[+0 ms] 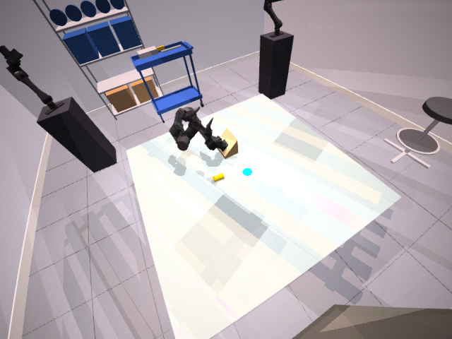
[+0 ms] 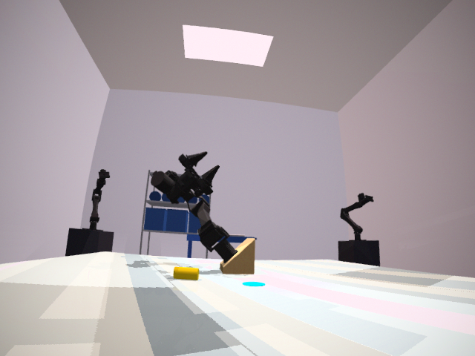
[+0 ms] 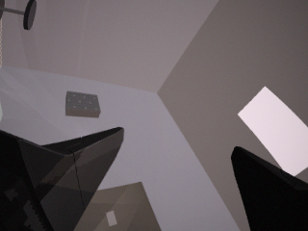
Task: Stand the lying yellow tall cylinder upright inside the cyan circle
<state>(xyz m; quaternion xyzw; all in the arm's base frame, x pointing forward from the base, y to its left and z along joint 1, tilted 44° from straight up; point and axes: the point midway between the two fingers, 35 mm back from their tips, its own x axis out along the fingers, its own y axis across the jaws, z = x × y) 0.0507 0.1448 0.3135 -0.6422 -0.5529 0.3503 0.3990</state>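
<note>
The yellow cylinder [image 1: 218,177] [image 2: 185,273] lies on its side on the pale table top [image 1: 219,263]. The cyan circle [image 1: 247,171] [image 2: 253,284] is a flat disc on the table, to the right of the cylinder in the top and exterior views and apart from it. Nothing stands on the circle. My gripper [image 1: 205,112] [image 2: 212,159] [image 3: 179,142] is open, with its two fingers wide apart and nothing between them. It is raised high above the table, well away from the cylinder, and points upward. The wrist view shows neither the cylinder nor the circle.
My arm is mounted on a wooden wedge [image 1: 232,147] [image 2: 247,258], close behind the circle. Two other arms stand on dark pedestals [image 1: 274,66] [image 1: 78,136] beyond the table. A blue cart [image 1: 179,100], a shelf rack and a round stool [image 1: 441,109] stand farther off.
</note>
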